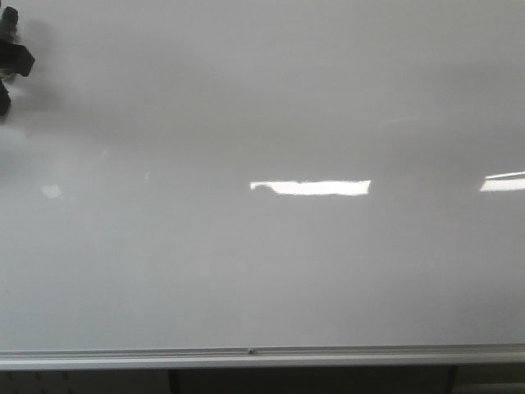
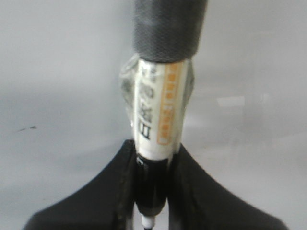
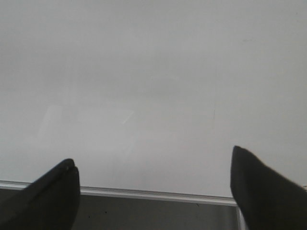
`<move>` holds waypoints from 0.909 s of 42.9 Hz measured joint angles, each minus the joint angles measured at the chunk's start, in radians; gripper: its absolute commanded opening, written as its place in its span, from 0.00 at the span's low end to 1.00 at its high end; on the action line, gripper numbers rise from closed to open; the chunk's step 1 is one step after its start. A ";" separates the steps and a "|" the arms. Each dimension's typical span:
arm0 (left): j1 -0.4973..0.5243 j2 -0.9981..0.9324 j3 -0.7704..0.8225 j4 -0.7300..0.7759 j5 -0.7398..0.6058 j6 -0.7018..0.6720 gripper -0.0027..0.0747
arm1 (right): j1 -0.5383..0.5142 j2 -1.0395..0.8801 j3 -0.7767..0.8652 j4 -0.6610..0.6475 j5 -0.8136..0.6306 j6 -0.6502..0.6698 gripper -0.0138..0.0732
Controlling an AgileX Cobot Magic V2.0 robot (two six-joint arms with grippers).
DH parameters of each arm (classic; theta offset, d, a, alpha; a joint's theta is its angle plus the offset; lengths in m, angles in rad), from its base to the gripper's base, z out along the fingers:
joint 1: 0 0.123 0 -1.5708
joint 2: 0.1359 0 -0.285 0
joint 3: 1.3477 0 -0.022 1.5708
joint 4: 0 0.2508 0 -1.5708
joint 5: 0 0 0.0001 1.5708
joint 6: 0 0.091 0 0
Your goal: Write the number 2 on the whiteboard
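Observation:
The whiteboard (image 1: 271, 98) fills the front view, glossy and pale grey, and I see no number 2 on it in any view. My left gripper (image 1: 11, 51) shows only as a dark shape at the far left corner. In the left wrist view it (image 2: 156, 148) is shut on a marker (image 2: 158, 110) with a white barrel, an orange label and a black lower end, held over the whiteboard (image 2: 57, 72). My right gripper (image 3: 153, 158) is open with nothing between its fingers, above the whiteboard (image 3: 153, 72) close to its edge.
A silver frame (image 1: 246, 355) runs along the board's near edge, with a dark surface below it (image 3: 144, 213). Bright light reflections (image 1: 312, 187) lie on the board. A tiny dark speck (image 2: 31, 128) marks the board beside the marker.

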 measured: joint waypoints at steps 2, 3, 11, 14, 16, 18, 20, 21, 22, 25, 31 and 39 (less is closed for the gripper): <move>0.000 -0.013 -0.014 0.000 0.047 0.000 0.02 | 0.000 0.000 -0.005 0.005 0.005 0.000 0.91; 0.000 -0.022 -0.021 0.000 0.072 0.000 0.01 | 0.000 0.000 -0.008 0.011 0.010 0.000 0.91; -0.029 -0.149 -0.079 0.000 0.328 0.130 0.01 | 0.000 0.000 -0.092 0.039 0.166 -0.016 0.91; -0.056 -0.194 -0.086 -0.007 0.411 0.182 0.01 | 0.000 0.000 -0.133 0.051 0.235 -0.052 0.91; -0.075 -0.222 -0.088 -0.016 0.457 0.228 0.01 | 0.000 0.000 -0.157 0.068 0.281 -0.089 0.91; -0.100 -0.253 -0.089 -0.032 0.504 0.274 0.01 | 0.000 0.000 -0.183 0.091 0.331 -0.144 0.91; -0.125 -0.277 -0.091 -0.053 0.541 0.329 0.01 | 0.000 0.000 -0.202 0.131 0.371 -0.198 0.91; -0.143 -0.291 -0.091 -0.071 0.564 0.367 0.01 | 0.000 0.000 -0.214 0.154 0.394 -0.238 0.91; -0.152 -0.300 -0.091 -0.085 0.580 0.396 0.01 | 0.000 0.000 -0.220 0.179 0.411 -0.270 0.91; -0.203 -0.323 -0.091 -0.135 0.627 0.486 0.01 | 0.000 0.002 -0.243 0.280 0.459 -0.389 0.91; -0.322 -0.331 -0.091 -0.197 0.678 0.587 0.01 | 0.010 0.025 -0.281 0.480 0.558 -0.640 0.91; -0.499 -0.301 -0.091 -0.204 0.685 0.641 0.01 | 0.112 0.110 -0.343 0.612 0.656 -0.878 0.91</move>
